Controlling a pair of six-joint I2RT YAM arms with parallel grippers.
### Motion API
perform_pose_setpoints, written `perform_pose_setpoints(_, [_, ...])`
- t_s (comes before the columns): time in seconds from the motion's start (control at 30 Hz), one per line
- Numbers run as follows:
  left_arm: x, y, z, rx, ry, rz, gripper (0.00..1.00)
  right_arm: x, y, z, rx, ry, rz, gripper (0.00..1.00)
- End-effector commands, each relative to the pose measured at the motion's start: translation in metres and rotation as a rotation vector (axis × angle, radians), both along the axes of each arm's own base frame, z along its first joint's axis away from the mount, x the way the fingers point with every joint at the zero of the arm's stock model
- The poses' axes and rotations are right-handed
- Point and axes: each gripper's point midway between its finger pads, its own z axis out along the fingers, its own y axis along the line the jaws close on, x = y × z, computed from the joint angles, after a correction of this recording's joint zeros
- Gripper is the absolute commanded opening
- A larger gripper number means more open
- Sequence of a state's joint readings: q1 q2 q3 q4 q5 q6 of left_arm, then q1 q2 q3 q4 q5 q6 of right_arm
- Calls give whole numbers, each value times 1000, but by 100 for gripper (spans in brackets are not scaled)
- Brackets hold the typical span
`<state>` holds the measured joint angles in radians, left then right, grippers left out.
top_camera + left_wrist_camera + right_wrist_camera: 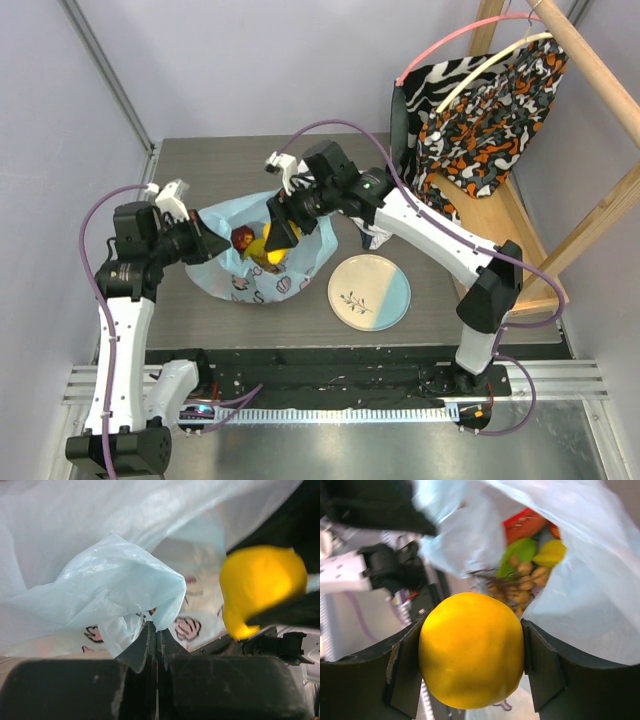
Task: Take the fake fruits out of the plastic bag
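My left hand (155, 641) is pinched shut on a fold of the bag (115, 585). The thin blue film is caught right between the fingertips, and I hold it there so the mouth stays open and the bag doesn't ride up with whatever comes out. My right hand (472, 672) is clamped on the lemon (471, 649), one finger on each side across its widest part. That looks like a secure hold on such a glossy, rounded thing. From above, the lemon sits right at the bag's open mouth, by the look of it not yet clear of the plastic around it. Behind it, deeper in the bag, I can see a brownish grape bunch (520, 586), a green piece (520, 555), a small yellow piece (551, 554) and something red-orange (527, 522), so there is plenty left to fetch. The bag lies crumpled on the table (220, 160) between my two arms, and a plate (369, 291) waits just to its right. I judge that the handy place to set this lemon down. The risk I see is loose film snagging on my right fingers as I lift, so the left pinch matters.
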<state>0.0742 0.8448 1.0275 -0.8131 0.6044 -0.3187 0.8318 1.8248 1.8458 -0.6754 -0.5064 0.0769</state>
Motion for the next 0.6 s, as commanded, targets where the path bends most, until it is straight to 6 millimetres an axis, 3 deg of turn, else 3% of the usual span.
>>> perform_pose_setpoints(0.0, [15,2,38,-11,-123,30,0,-43,1,-3,73,117,194,33])
perform_pose_setpoints(0.07, [15,2,42,-10,-133,31,0,-40,1,-11,58,109,197,36])
perform_pose_setpoints(0.2, [14,3,40,-6,-123,34,0,-21,-5,-51,-57,29,186,35])
perform_pose_setpoints(0.3, [13,6,33,18,-105,40,0,-21,-17,-49,-109,-86,278,36])
perform_pose_setpoints(0.43, [12,4,35,4,-105,42,0,-36,-57,-64,-237,-213,458,37])
perform_pose_setpoints(0.57, [16,6,36,3,-114,56,0,-53,-96,-85,-346,-348,753,37])
